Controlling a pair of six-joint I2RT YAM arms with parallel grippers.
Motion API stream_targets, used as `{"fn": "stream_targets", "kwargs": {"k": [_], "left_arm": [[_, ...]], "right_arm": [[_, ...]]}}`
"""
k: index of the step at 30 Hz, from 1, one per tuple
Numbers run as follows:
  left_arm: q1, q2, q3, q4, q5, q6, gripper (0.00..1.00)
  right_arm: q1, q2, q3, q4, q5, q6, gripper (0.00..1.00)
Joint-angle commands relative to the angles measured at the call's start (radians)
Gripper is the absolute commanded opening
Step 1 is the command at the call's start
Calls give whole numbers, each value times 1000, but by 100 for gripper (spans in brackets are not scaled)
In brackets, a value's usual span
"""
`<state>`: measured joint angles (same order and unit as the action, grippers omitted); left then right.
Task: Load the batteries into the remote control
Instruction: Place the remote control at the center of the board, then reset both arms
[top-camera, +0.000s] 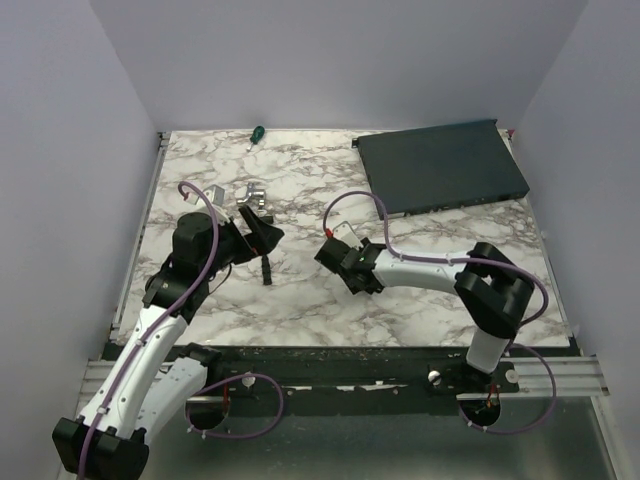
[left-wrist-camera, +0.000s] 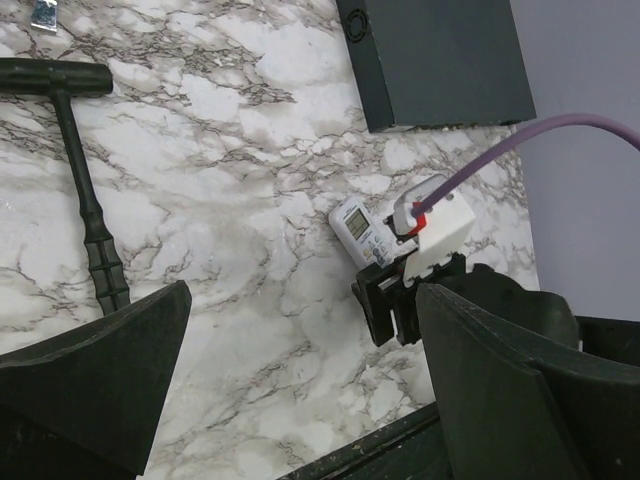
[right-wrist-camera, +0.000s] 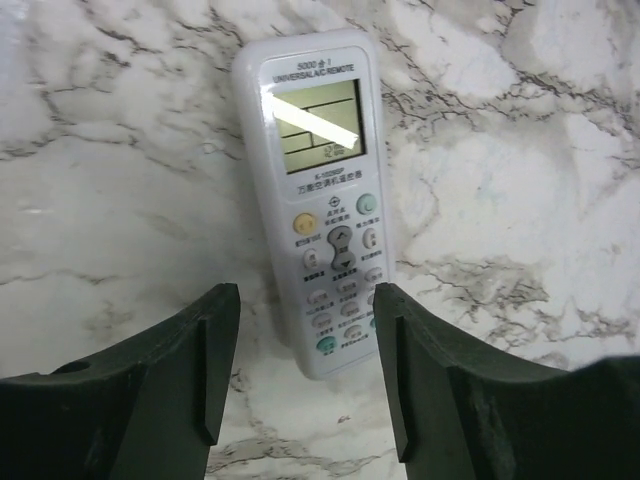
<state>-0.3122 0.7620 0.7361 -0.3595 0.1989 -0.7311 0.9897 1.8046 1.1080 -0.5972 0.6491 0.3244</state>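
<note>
Right wrist: the remote control lies face up, long axis 12 to 6, its button end framed between the parted jaws of the empty right gripper. Left wrist: the left gripper gapes empty, with the remote off at 1 o'clock. Top: the right gripper is far nearer (no batteries visible).

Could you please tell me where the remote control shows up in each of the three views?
Right wrist: remote control at centre, its lower end between the right end effector fingers.
Left wrist: right of centre, just up-left of that end effector.
Top external: near centre, mostly hidden under it.
Shared landmark: the right end effector.
</note>
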Motion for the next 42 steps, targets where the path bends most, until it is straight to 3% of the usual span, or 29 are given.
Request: {"fn": "stream_targets", "kwargs": {"k": [1, 10, 14, 18, 23, 30, 33, 37, 42], "left_arm": [[14, -29, -21, 1, 10, -5, 99], [35, -14, 1, -25, -33, 10, 99], [41, -41, -16, -17, -58, 28, 99], [47, -86, -42, -4, -82, 48, 99], [50, -101, -38, -48, -178, 86, 99], [51, -114, -69, -47, -191, 65, 99], [51, -123, -93, -46, -238, 43, 99], [51, -137, -112, -36, -255, 26, 99], [51, -131, -114, -34, -254, 27, 99]], "right_arm": [[11, -105, -45, 130, -124, 12, 66], [-46, -382, -177, 360, -342, 91, 74], [-279, -527, -308, 489, -571, 142, 74], [-455, -717, -455, 585, -596, 161, 73], [-684, -913, -691, 733, -677, 331, 73], [-690, -1061, -843, 844, -652, 392, 82], [-689, -1100, -881, 895, -609, 397, 100], [-689, -1157, -953, 1016, -625, 346, 100], [-689, -1215, -987, 1023, -585, 330, 100]]}}
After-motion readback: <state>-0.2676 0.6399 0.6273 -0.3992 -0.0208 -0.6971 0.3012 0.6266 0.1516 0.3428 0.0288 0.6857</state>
